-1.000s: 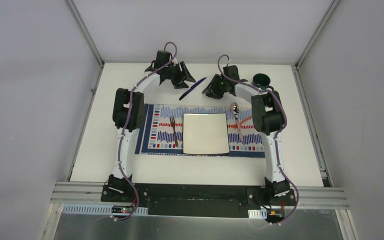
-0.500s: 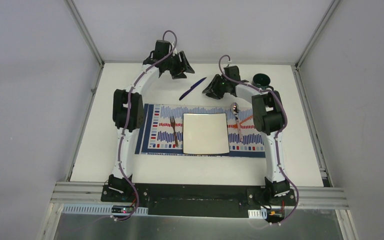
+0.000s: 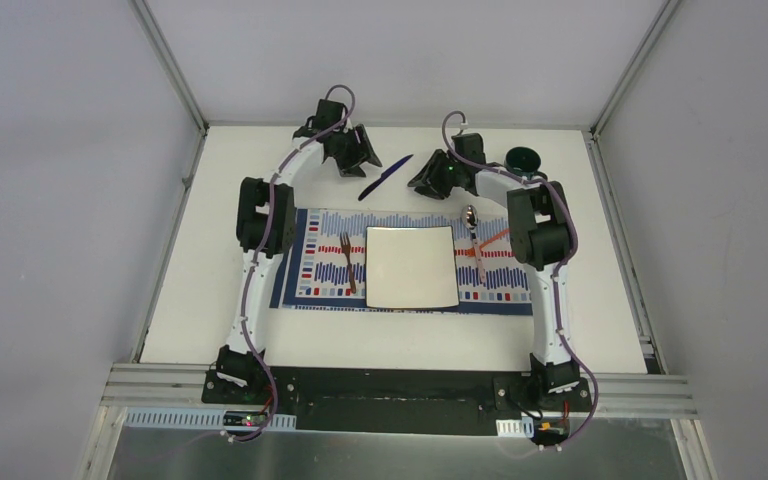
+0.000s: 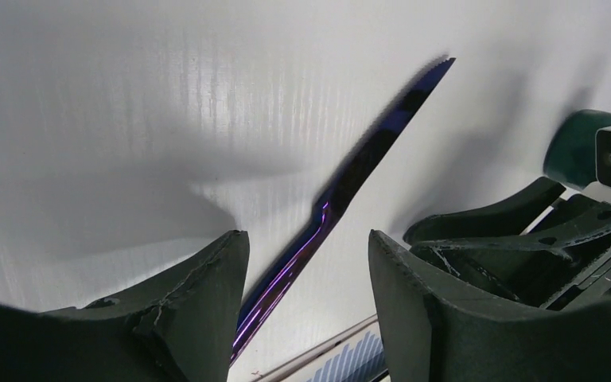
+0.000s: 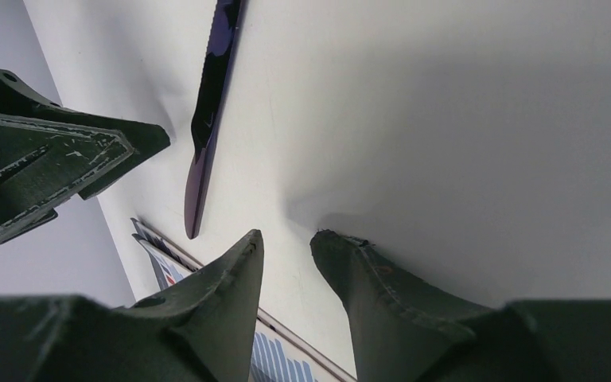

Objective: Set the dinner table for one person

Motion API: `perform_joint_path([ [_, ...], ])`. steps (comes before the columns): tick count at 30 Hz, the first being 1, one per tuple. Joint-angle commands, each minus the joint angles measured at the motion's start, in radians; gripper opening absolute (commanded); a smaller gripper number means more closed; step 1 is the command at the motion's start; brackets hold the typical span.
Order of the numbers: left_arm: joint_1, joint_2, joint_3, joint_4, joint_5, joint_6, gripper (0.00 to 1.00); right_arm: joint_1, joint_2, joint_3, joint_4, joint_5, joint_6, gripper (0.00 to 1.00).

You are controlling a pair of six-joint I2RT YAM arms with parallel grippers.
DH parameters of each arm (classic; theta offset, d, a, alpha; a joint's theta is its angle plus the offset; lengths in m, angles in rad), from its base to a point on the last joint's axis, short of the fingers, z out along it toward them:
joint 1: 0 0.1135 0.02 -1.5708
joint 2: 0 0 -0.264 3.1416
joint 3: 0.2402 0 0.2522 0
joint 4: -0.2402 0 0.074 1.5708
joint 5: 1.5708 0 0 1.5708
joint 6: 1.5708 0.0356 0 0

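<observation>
Lying on the dinner table [image 4: 127,95], the knife [image 4: 366,151] shows between parted left fingers [image 4: 207,302].

On the striped placemat [image 3: 310,270]: square white plate [image 3: 412,266] at centre, fork [image 3: 348,262] just left, spoon [image 3: 474,245] just right. Beyond the placemat's far edge: dark blue knife [image 3: 384,177], lying diagonally. Past its far right corner: dark green cup [image 3: 521,160].

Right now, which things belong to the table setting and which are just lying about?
Belong: table, placemat, plate, fork, spoon, knife, cup.
Lying about: none clearly; orange streak by the spoon, too small to tell.
</observation>
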Motion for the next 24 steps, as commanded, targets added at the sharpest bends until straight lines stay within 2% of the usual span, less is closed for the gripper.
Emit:
perform_joint_path([
  [1, 0.006, 0.016, 0.048, -0.001, -0.005, 0.007, 0.58, -0.016, -0.057, -0.020, 0.013, 0.011, -0.005, 0.44],
  [19, -0.077, 0.041, 0.064, 0.041, 0.146, -0.012, 0.58, -0.017, -0.025, 0.010, 0.027, 0.002, 0.018, 0.45],
  [24, -0.097, 0.039, 0.050, 0.055, 0.147, -0.018, 0.58, -0.017, -0.006, 0.033, 0.022, 0.003, 0.025, 0.45],
])
